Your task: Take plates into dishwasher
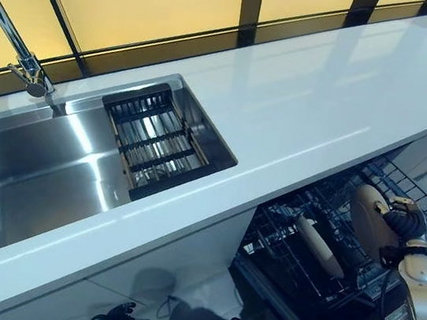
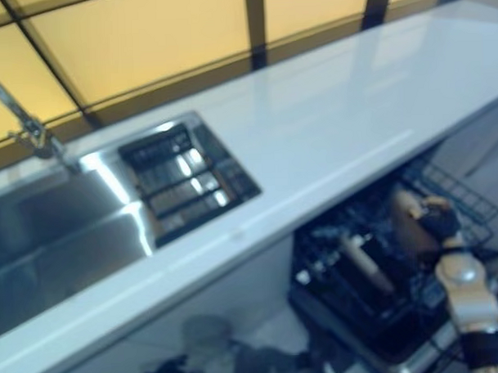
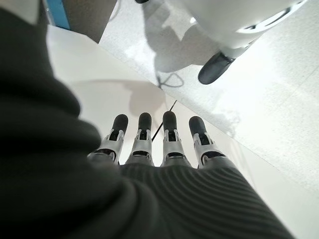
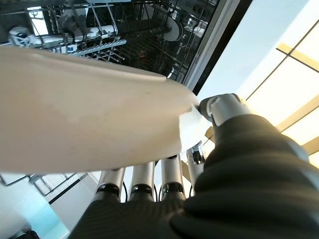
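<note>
Right hand (image 1: 404,227) is held over the dishwasher rack (image 1: 319,254), thumb and fingers clamped on a cream plate (image 1: 370,218). Left hand (image 3: 159,144) is lowered, fingers straight and slightly apart.

I see my right hand (image 2: 441,222) gripping a beige plate (image 2: 404,218) on edge above the dishwasher rack (image 2: 445,188); another plate stands just left of it.

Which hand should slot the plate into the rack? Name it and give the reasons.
The right hand. Its fingers and thumb already pinch the beige plate, held on edge over the pulled-out dishwasher rack. The left hand hangs low by the floor, fingers straight and empty, away from the rack.
</note>
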Robot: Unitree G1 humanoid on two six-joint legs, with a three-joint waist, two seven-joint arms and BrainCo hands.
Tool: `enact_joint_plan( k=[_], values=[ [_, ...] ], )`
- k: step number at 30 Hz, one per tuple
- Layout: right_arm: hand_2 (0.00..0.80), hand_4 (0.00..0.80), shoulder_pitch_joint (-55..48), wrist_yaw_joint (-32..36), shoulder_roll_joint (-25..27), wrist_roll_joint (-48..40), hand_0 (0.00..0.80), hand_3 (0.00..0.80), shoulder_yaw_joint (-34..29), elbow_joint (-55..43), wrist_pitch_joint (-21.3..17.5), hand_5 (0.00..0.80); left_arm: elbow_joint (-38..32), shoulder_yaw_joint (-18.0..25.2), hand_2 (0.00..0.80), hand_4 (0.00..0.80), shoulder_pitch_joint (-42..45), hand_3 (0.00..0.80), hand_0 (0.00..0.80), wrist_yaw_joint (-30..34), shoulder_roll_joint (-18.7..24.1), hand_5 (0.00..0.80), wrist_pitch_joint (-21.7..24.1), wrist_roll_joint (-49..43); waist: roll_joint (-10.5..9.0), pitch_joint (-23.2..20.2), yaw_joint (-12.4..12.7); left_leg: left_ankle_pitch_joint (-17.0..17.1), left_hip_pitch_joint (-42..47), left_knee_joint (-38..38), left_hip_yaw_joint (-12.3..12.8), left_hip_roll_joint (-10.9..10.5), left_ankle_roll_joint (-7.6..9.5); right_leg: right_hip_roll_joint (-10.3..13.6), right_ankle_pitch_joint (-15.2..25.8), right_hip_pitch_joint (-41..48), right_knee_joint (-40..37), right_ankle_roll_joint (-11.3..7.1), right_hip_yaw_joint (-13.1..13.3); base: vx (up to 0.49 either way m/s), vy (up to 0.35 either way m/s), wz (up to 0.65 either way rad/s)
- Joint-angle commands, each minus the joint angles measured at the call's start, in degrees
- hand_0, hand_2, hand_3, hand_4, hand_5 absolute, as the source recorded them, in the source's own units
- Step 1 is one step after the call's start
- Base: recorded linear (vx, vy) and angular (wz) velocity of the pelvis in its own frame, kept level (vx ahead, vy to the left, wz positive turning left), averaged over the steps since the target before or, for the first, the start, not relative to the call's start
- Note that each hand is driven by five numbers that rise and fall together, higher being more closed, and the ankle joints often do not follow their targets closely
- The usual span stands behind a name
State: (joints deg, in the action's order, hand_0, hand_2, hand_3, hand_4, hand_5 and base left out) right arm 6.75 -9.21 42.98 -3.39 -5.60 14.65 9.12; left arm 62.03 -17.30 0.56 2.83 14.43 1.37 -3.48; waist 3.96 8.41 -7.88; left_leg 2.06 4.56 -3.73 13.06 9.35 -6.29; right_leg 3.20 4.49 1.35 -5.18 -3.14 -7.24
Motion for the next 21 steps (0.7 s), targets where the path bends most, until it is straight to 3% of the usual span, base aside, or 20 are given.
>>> enact_joint_plan(
  k=[1, 12, 21],
  values=[
    [0.8, 0.8, 7.3, -3.3, -0.6, 1.8, 0.8, 0.8, 1.0, 2.3, -0.6, 0.8, 0.1, -1.6, 0.0, 0.0, -3.4, 0.0, 0.0, 0.4, 2.6, 0.0, -0.2, 0.5, -4.72, 0.3, 2.1, 1.5, -3.0, 2.6, -1.0, -0.3, 0.76, -0.1, -5.1, -0.8, 5.2, 1.7, -1.0, -0.018, -0.015, 0.09],
    [0.8, 0.8, 14.5, -3.7, 1.4, 5.0, 0.8, 0.8, 5.8, 10.0, 1.9, 0.8, -0.7, -3.0, 0.0, 0.0, -4.8, 0.0, 0.0, 0.7, 3.6, 0.0, -0.4, 1.8, -3.8, 2.2, 3.7, 2.1, -4.5, 2.8, -2.5, -0.9, 0.28, 0.4, -5.3, -1.6, 5.8, 1.91, -2.2, -0.025, -0.007, 0.05],
    [0.8, 0.8, 15.8, -2.1, 1.8, 7.4, 0.8, 0.8, 8.4, 14.2, 1.6, 0.8, -1.9, -3.5, 0.0, 0.0, -5.5, 0.0, 0.0, 0.2, 4.0, 0.0, -0.4, 2.4, -3.36, 3.8, 4.3, 2.5, -5.6, 2.7, -3.2, -1.3, 0.14, 0.5, -5.2, -2.4, 6.0, 1.95, -2.9, -0.025, -0.008, 0.03]
  ],
)
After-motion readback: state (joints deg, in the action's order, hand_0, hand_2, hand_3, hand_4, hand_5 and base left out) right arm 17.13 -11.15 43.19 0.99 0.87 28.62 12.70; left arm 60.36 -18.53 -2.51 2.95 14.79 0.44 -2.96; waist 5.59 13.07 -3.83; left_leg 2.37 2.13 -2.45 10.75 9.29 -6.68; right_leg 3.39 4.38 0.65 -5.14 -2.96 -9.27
